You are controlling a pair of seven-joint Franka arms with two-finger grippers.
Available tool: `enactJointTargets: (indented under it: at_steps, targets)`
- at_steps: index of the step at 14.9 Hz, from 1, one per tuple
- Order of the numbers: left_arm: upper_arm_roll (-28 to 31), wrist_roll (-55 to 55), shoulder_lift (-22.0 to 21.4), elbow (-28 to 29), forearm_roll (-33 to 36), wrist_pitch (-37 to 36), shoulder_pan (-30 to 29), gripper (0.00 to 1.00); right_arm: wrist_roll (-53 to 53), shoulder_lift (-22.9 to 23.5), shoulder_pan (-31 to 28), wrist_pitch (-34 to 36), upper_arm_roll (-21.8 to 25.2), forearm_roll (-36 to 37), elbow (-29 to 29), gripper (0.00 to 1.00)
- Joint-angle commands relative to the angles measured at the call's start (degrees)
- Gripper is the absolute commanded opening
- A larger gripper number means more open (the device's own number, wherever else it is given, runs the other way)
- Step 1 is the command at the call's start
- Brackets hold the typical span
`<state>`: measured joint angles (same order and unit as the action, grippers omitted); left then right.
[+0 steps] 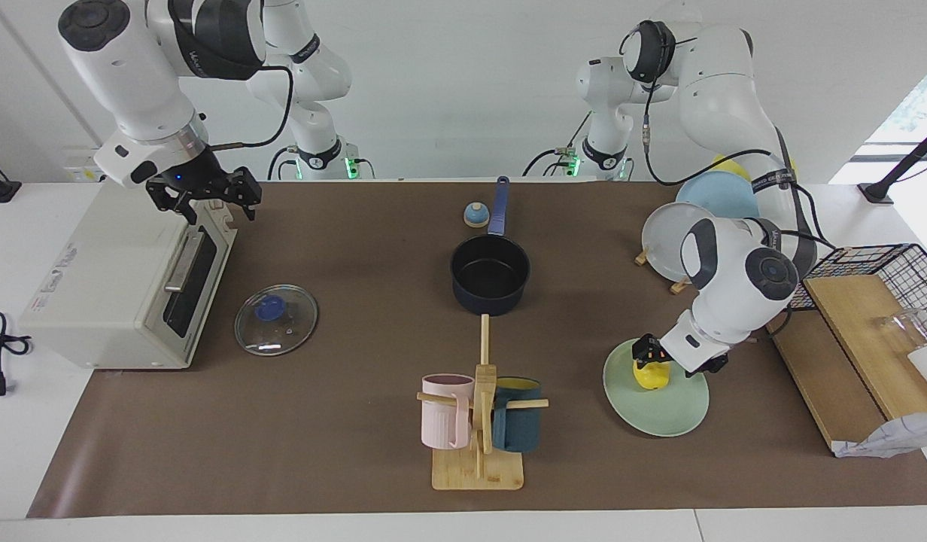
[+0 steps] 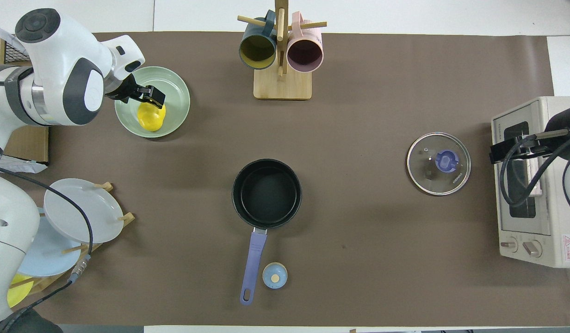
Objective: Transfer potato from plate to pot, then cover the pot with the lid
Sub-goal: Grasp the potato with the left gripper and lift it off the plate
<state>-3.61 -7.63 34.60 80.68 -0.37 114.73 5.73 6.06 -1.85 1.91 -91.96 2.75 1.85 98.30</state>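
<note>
The yellow potato (image 1: pixel 651 376) (image 2: pixel 151 118) lies on the mint-green plate (image 1: pixel 659 415) (image 2: pixel 176 90) toward the left arm's end of the table. My left gripper (image 1: pixel 645 354) (image 2: pixel 151 98) is open and low over the plate, right at the potato's top; whether it touches the potato I cannot tell. The dark navy pot (image 1: pixel 490 272) (image 2: pixel 266 193) stands empty mid-table, its blue handle pointing toward the robots. The glass lid (image 1: pixel 275 321) (image 2: pixel 438 163) with its blue knob lies flat in front of the toaster oven. My right gripper (image 1: pixel 205 197) (image 2: pixel 500 151) waits open above the oven's top edge.
A white toaster oven (image 1: pixel 125 278) stands at the right arm's end. A wooden mug rack (image 1: pixel 478 421) holding a pink and a teal mug stands farther out than the pot. A small blue bell (image 1: pixel 475 215) sits beside the pot handle. A plate rack (image 1: pixel 685 237) and wire basket (image 1: pixel 892 263) stand near the left arm.
</note>
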Motion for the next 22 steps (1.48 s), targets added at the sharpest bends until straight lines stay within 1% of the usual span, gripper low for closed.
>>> enactJointTargets:
  at_steps: [1,4,8,9,10,11,12,14,16,18,19,20,22]
  targets:
    - [0.4,-1.1,-0.1,1.8,1.6,2.3,0.4,1.0,-1.0,-0.3,0.2,0.4,0.2,0.0,-0.1,1.0]
    - [0.4,-1.2,-1.0,4.8,1.5,5.4,0.5,1.0,-1.0,-0.3,0.2,0.4,0.2,0.0,-0.1,1.0]
    - [0.4,-1.2,-1.5,6.6,1.4,6.6,0.7,1.0,-1.0,-0.3,0.2,0.4,0.2,0.0,-0.1,1.0]
    - [0.4,-1.2,-1.7,6.9,1.4,6.7,0.7,0.85,-1.0,-0.3,0.2,0.5,0.2,0.0,-0.1,1.0]
    - [0.4,-1.0,-1.9,7.0,1.4,6.7,0.7,0.57,-1.0,-0.3,0.2,0.4,0.2,0.0,-0.1,1.0]
    - [0.4,-1.0,-2.0,7.2,1.3,6.6,0.7,0.17,-1.0,-0.3,0.2,0.4,0.2,0.0,-0.1,1.0]
    - [0.4,-1.1,-2.0,6.9,1.3,5.8,0.6,0.0,-1.0,-0.3,0.2,0.4,0.2,0.0,-0.1,1.0]
    - [0.3,0.2,-2.0,3.3,0.2,2.5,0.7,0.0,-1.0,-0.3,0.2,0.4,0.2,0.0,-0.1,1.0]
    - [0.4,4.9,-3.3,-1.3,-3.9,-4.9,1.1,0.0,-1.0,-0.3,0.2,0.4,0.2,0.0,-0.2,1.0]
    - [0.3,14.2,-8.3,-1.6,-4.5,-6.5,3.6,0.0,-1.0,-0.3,0.2,0.4,0.2,0.0,-0.2,1.0]
    - [0.2,17.8,-10.7,-1.1,-4.5,-7.1,5.2,0.0,-1.0,-0.3,0.2,0.4,0.2,0.0,-0.1,1.0]
    - [0.1,21.0,-13.2,0.2,-4.5,-9.1,7.1,0.0,-1.0,-0.3,0.2,0.4,0.2,0.0,-0.1,1.0]
    - [0.1,28.9,-16.3,1.3,-4.5,-12.8,11.7,0.0,-1.0,-0.3,0.2,0.4,0.2,0.0,-0.1,1.0]
